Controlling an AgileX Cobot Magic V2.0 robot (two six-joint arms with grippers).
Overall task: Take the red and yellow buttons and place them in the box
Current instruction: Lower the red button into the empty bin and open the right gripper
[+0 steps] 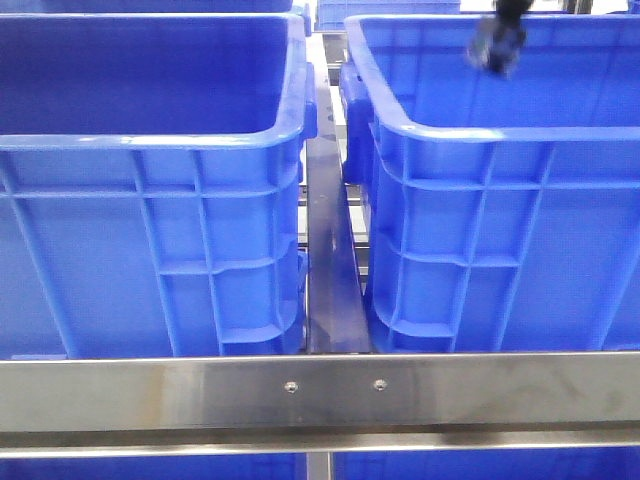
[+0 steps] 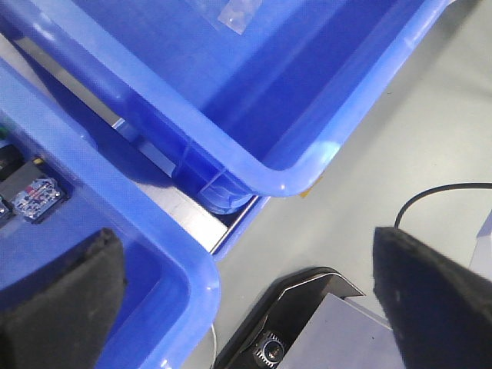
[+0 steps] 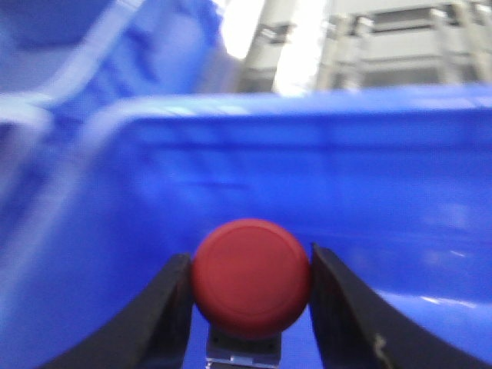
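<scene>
- Two fingers of the right gripper (image 3: 250,288) pinched the red button (image 3: 250,277) by its cap, held above the box (image 1: 500,130), apparently for dropping in.
- Left gripper (image 2: 246,307) hung spread wide, holding nothing.
- Yellow button was nowhere visible; the front view blurred the right gripper.

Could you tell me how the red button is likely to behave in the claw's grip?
The red button looks rigid, so it probably won't deform between the right claw fingers. Its smooth domed cap could slip or twist. Being small, it is likely light, and might roll once dropped.
</scene>
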